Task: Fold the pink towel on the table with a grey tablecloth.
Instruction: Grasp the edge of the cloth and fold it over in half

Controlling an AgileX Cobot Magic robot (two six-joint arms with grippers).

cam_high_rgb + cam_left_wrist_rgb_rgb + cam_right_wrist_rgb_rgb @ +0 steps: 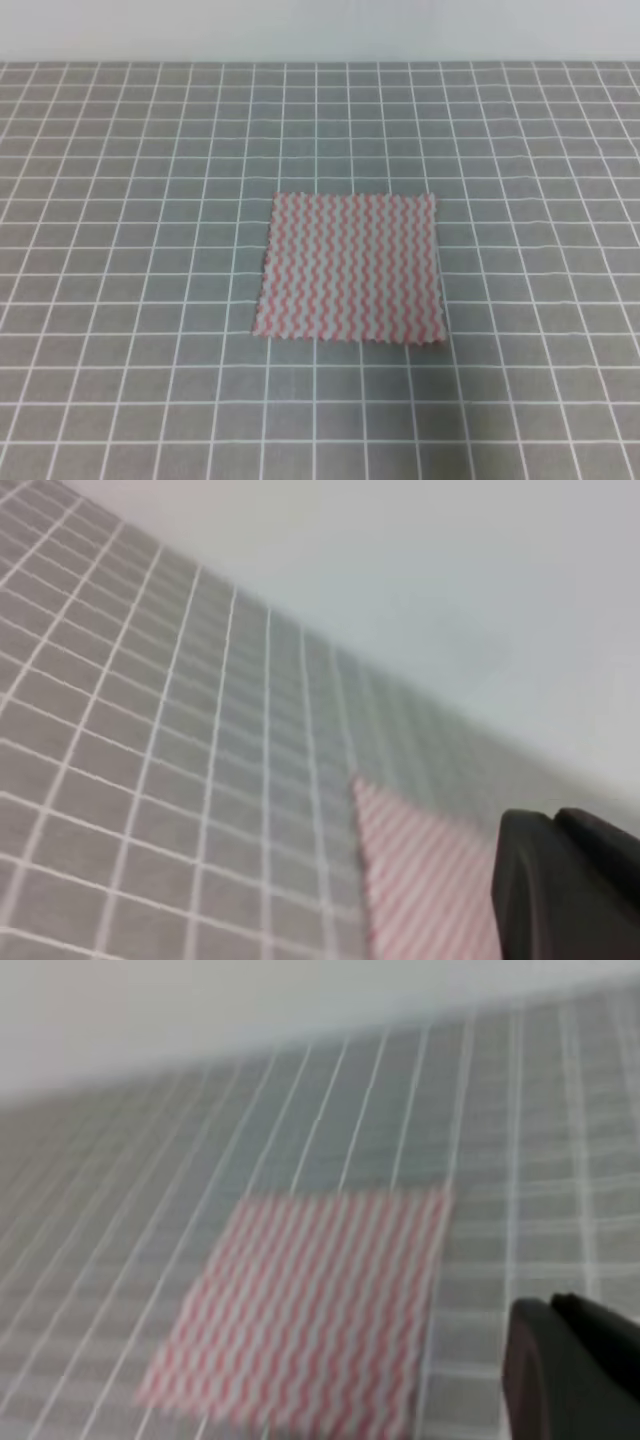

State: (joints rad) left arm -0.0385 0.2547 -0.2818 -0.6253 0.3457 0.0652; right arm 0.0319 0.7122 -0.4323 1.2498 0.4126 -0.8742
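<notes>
The pink towel (349, 266) lies flat and unfolded near the middle of the table with a grey tablecloth (120, 200). It has pink-and-white wavy stripes and is a few grid squares wide. No gripper shows in the exterior high view. In the left wrist view part of the towel (425, 880) shows at lower right, partly behind a black gripper part (565, 890). In the right wrist view the whole towel (315, 1305) shows, with a black gripper part (575, 1370) at lower right, above the cloth and apart from the towel. Neither view shows both fingers.
The grey gridded cloth (520, 1110) spreads around the towel on every side. A plain pale wall (320, 30) runs along the table's far edge (320, 63). No other objects are in view.
</notes>
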